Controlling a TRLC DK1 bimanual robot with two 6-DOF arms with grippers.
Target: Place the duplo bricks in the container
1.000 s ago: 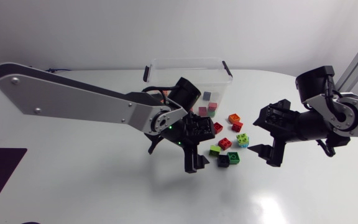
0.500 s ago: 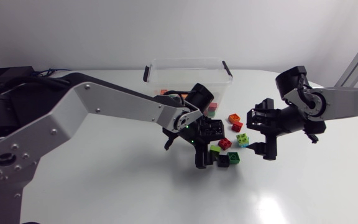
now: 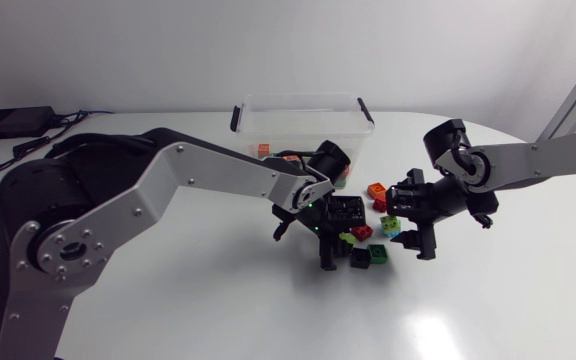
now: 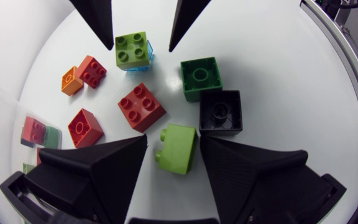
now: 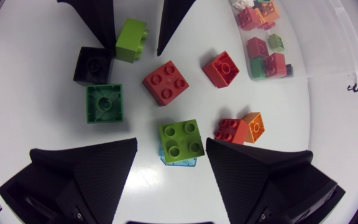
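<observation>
In the middle of the table [image 3: 168,310], the left gripper [image 4: 174,142], jaws wide, straddles a lime brick [image 4: 178,149] and the right gripper [image 5: 171,144], equally wide, a lime brick [image 5: 182,140] on a clear blue one, both probably light, hard and slick, best pinched across flat sides, with the container [image 3: 303,100] at the far edge.

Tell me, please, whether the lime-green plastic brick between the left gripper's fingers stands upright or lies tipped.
Tipped: the lime-green plastic brick lies on its side, studs facing sideways, not up.
</observation>
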